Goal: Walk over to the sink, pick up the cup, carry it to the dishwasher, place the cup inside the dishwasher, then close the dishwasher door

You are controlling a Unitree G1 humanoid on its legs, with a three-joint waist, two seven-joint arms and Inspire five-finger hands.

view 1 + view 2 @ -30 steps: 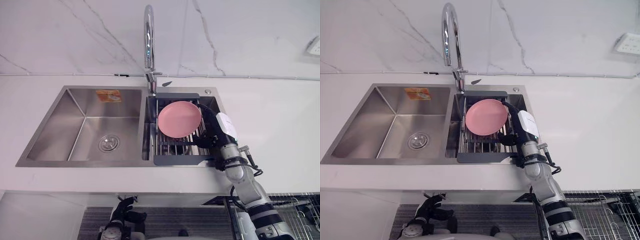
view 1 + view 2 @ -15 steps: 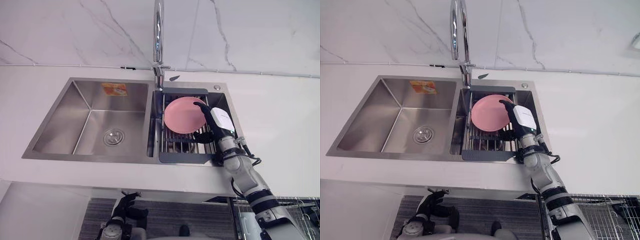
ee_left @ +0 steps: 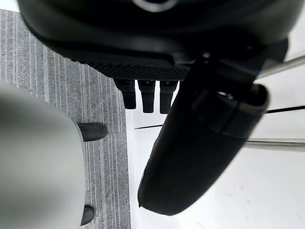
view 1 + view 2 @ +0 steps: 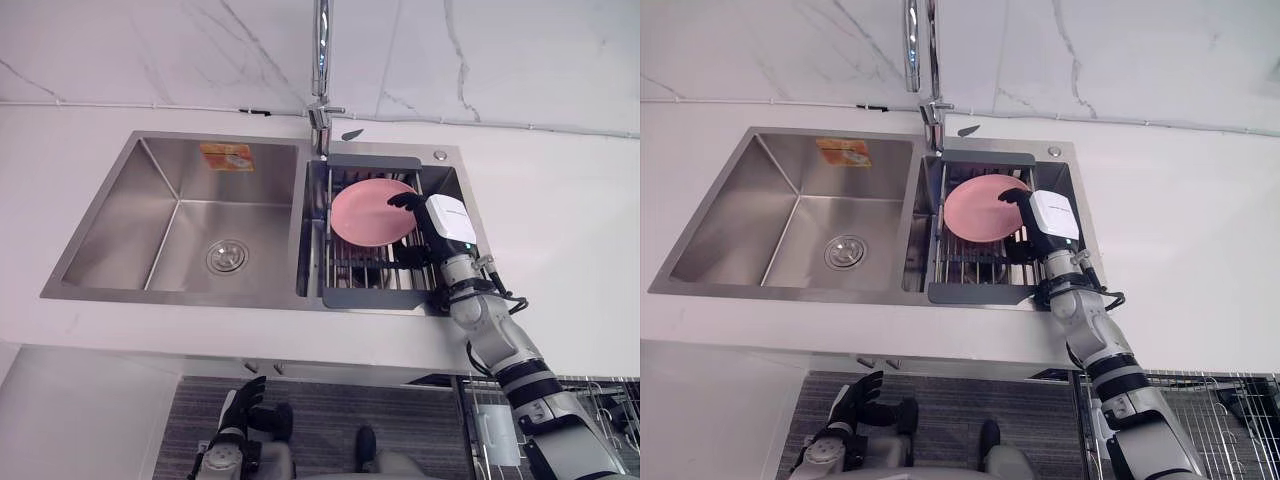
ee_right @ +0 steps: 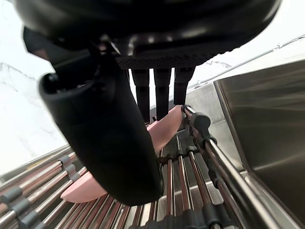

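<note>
A white countertop (image 4: 560, 230) runs below a marble wall (image 4: 150, 50), and set into it is a steel double sink (image 4: 300, 300). Its left basin (image 4: 120, 230) holds only a drain (image 4: 227, 256) and a small orange sticker (image 4: 226, 156) on the back wall. The right basin is spanned by a dish rack (image 4: 372, 298) of metal bars in a dark frame, with a tall chrome faucet (image 4: 321, 60) rising behind the divider.

The one dish in the sink is a pink plate (image 4: 365, 215) (not a cup), which leans on the rack bars in the right basin. The right hand (image 4: 445, 220) reaches over the rack from the counter's front edge. Its fingers (image 5: 162, 90) are straight and unclenched, their tips at the plate's right rim, and the thumb stands apart beside them, so the plate is not gripped.

The left hand (image 4: 240, 408) hangs low in front of the cabinet above a grey floor, its fingers loose and holding nothing.
</note>
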